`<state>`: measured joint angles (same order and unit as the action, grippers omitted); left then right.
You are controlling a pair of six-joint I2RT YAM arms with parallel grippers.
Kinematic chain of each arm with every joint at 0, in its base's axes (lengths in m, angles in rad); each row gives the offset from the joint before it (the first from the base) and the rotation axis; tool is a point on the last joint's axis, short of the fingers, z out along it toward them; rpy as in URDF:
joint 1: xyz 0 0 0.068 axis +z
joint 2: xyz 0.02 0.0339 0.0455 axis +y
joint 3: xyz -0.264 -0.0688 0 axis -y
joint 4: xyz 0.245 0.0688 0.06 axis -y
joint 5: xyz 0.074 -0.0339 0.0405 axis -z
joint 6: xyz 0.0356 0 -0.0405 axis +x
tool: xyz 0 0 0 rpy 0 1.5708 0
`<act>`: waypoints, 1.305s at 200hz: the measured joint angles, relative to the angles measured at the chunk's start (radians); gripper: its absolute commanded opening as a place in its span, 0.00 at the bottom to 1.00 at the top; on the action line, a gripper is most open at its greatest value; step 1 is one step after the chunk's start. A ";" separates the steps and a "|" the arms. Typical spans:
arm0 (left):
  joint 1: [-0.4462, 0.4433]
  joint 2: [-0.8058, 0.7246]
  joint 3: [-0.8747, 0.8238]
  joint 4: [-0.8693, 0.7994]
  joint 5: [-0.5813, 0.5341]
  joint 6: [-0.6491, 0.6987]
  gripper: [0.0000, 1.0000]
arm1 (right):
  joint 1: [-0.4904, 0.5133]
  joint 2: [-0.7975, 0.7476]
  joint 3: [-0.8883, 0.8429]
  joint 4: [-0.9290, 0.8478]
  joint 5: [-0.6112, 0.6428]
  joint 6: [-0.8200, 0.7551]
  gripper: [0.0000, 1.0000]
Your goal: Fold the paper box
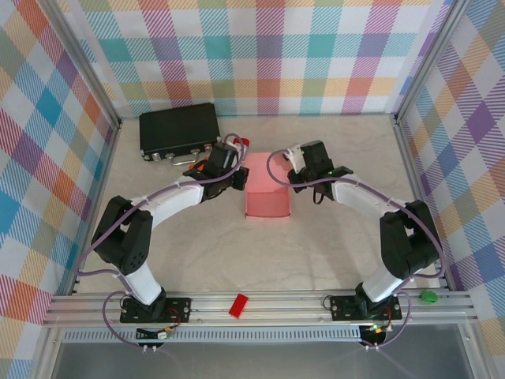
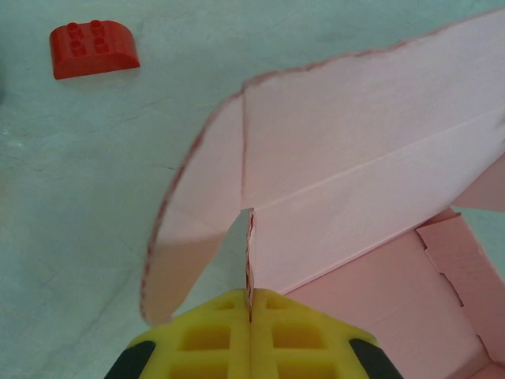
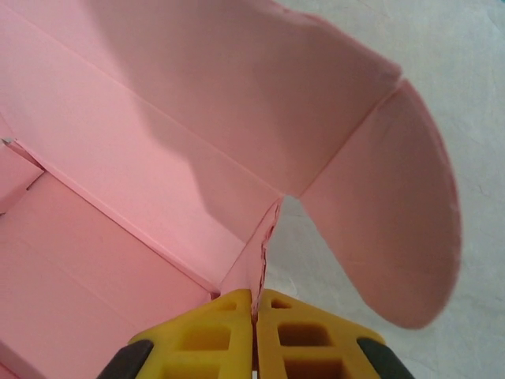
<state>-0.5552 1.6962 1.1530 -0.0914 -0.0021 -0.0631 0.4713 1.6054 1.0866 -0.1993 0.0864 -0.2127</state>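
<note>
Plainly, the left gripper (image 2: 251,314) has its yellow pads pressed together on the thin top edge of one side wall of the paper box (image 1: 267,197), right at the slit beside the lid crease. The right gripper (image 3: 256,306) is clamped the same way on the opposite wall. The card looks flimsy, so I judge that any uneven pull, or the arms drifting apart, could tear it at those slits, splay the walls or twist the tray out of square. The rounded flaps (image 3: 394,221) hang outside the walls; if the lid (image 2: 371,134) comes down before they are tucked in, they may crumple or get trapped outside. The box sits mid-table between the two grippers, open side up. Its long axis runs from the arm bases toward the back wall, with the raised lid at the far end. A red brick (image 2: 95,49) and a black case (image 1: 180,130) lie beyond, apart from the box
</note>
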 measured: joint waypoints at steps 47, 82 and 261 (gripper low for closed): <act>-0.001 -0.006 -0.024 0.044 -0.024 -0.039 0.04 | 0.035 0.000 0.030 -0.032 0.061 0.091 0.10; -0.008 -0.031 -0.058 0.074 -0.043 -0.066 0.04 | 0.056 0.000 0.032 -0.034 0.098 0.148 0.13; -0.014 -0.040 -0.086 0.129 -0.070 -0.109 0.02 | 0.095 0.000 0.005 -0.027 0.221 0.322 0.17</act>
<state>-0.5694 1.6566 1.0672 0.0372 -0.0723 -0.1722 0.5667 1.6058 1.0916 -0.2264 0.3077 0.1093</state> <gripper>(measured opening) 0.047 0.176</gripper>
